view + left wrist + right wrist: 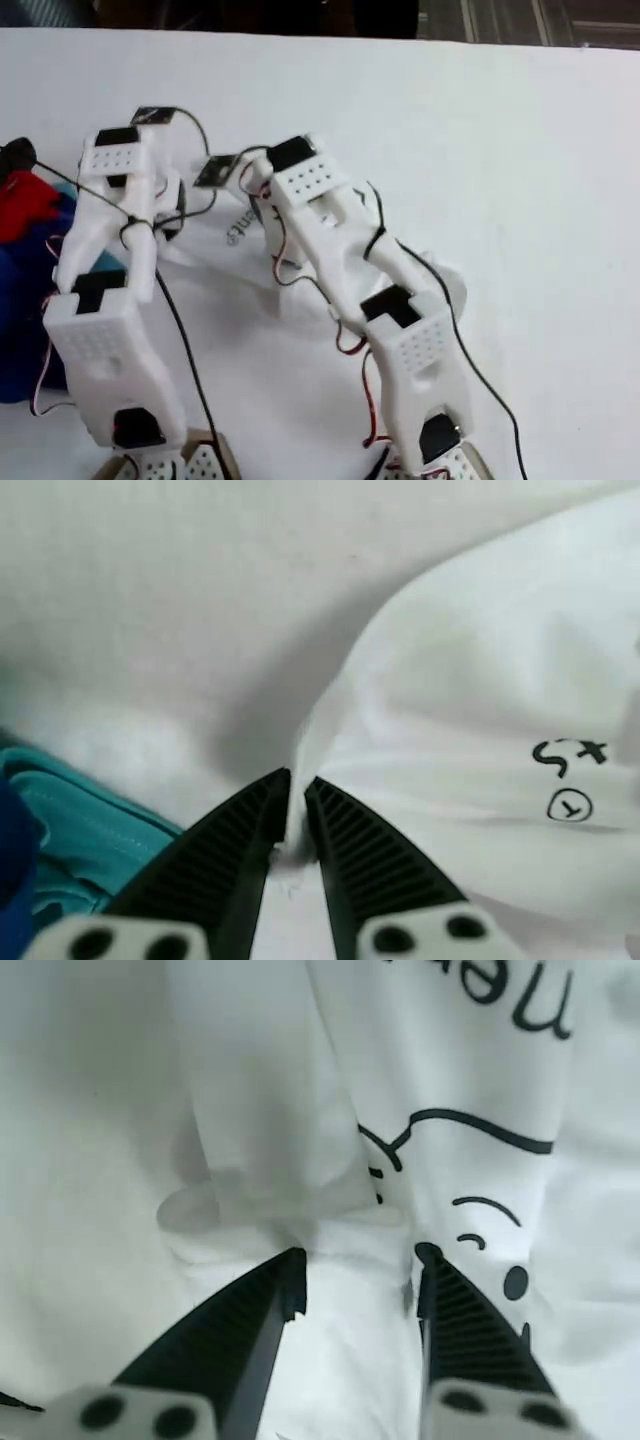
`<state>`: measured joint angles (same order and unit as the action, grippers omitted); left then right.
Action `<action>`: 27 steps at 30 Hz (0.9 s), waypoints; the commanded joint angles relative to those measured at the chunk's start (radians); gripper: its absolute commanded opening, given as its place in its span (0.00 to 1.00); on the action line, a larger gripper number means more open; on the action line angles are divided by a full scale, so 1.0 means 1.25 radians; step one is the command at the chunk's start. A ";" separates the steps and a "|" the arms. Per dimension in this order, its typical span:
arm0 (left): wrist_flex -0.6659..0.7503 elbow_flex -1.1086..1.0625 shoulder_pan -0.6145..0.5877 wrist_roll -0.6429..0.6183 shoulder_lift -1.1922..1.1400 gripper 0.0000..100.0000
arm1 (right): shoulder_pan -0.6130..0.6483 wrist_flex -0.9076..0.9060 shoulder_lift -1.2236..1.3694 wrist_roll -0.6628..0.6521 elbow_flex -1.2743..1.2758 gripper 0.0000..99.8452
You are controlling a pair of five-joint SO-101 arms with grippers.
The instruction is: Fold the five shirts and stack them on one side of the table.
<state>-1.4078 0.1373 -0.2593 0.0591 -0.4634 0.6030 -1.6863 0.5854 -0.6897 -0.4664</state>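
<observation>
So the white cotton shirt with black print (480, 660) is lying spread out mid-table under both arms, just right of the heap at the left edge: a teal shirt (80, 820), a red shirt (25, 205) and a blue shirt (20, 310). The left gripper (297, 780) is clamped on a raised ridge of the white fabric, with the jaws nearly together and cloth pinched between them. The right gripper (360, 1255) is spread wide and has nothing in it, sitting low over a folded flap beside the print. My take is that this thing is light and totally floppy, so it'll sag and drag wherever it isn't held, and a thin pinch could slip out. It probably slides easily on the smooth white table (560, 120) too. I'd grab at a doubled edge or seam, like that flap between the right jaws, with both holds well apart so the fold comes out straight.
</observation>
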 commanded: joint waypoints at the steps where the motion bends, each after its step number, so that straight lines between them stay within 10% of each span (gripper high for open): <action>1: 0.010 0.007 -0.010 -0.006 0.052 0.03 | 0.008 -0.015 -0.004 0.004 -0.028 0.20; 11: 0.010 0.004 -0.010 -0.006 0.052 0.03 | 0.008 -0.009 0.045 0.005 -0.023 0.01; 27: 0.005 0.004 -0.005 -0.005 0.052 0.03 | -0.083 -0.051 -0.306 0.054 -0.015 0.02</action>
<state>-1.4078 0.1373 -0.2593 0.0591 -0.4634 0.5247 -1.7354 0.2984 -0.6345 -0.4664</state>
